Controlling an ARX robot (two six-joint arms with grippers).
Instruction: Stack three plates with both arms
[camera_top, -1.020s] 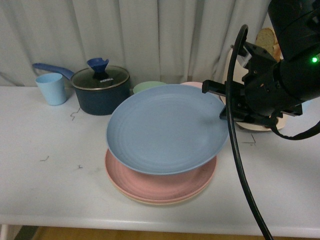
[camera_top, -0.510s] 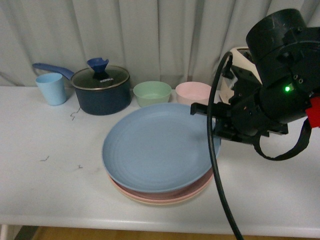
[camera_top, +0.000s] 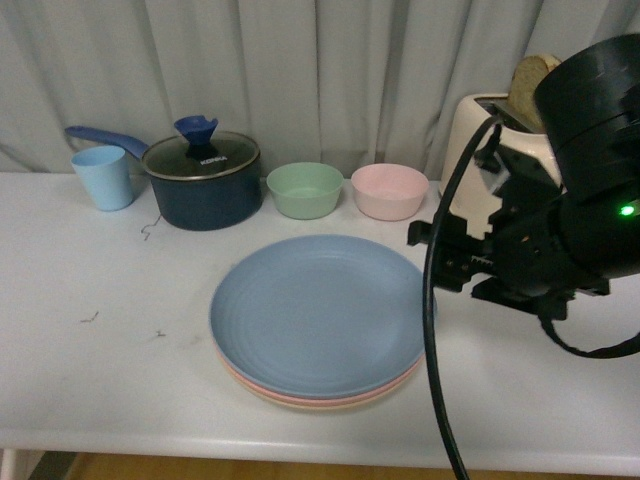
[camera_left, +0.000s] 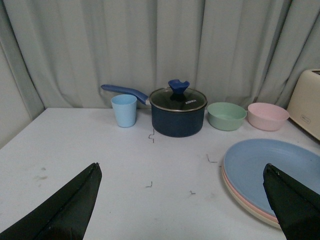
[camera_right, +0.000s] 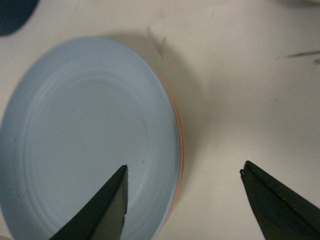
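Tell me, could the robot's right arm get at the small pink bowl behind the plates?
Probably yes. The right claw is open and holds nothing, beside the light blue round plate, and nothing stands between it and the small pink bowl.

Pale grey-green curtains (camera_top: 300, 70) hang in soft vertical folds across the whole back of the scene, closing it off from 9 to 3 o'clock — no wall or window shows through them. Below runs a white counter (camera_top: 90, 370), matte and faintly scuffed, with a few small dark specks (camera_top: 90, 318) toward 8 o'clock. Light is even and dim, shadows soft — under the counter's front edge a strip of wooden floor (camera_top: 250, 468) shows
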